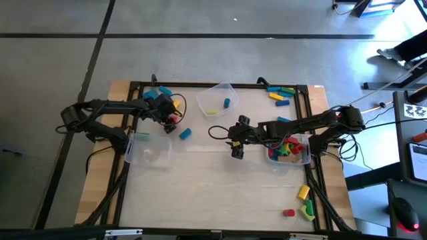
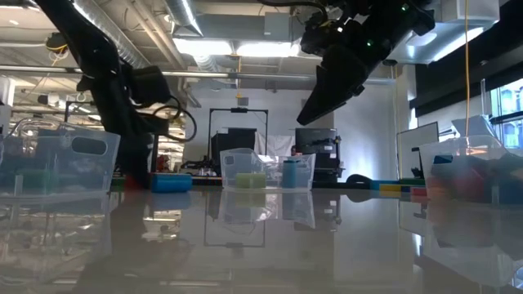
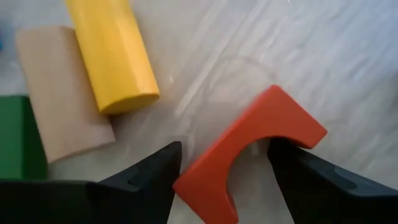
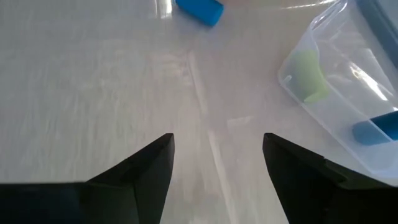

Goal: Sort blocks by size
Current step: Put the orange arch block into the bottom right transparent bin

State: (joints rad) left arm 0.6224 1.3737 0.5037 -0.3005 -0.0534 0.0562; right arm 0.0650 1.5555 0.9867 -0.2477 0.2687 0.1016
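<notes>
A red arch-shaped block [image 3: 249, 143] lies on the table at the far left [image 1: 172, 120], beside a yellow cylinder [image 3: 112, 53], a tan block [image 3: 62, 93] and a green block [image 3: 12, 137]. My left gripper [image 3: 224, 152] points down over the red block, open, with one finger on either side of it. My right gripper [image 1: 236, 150] hangs open above bare table near the middle, with nothing between its fingers [image 4: 217, 143].
A clear bin [image 1: 217, 90] at the far middle holds a light green and a blue block. Another clear bin [image 1: 148, 150] stands at the left. A third [image 1: 303, 159] at the right holds several blocks. A blue cylinder [image 1: 185, 133] lies loose. More blocks lie far right [image 1: 280, 93] and near right [image 1: 303, 200].
</notes>
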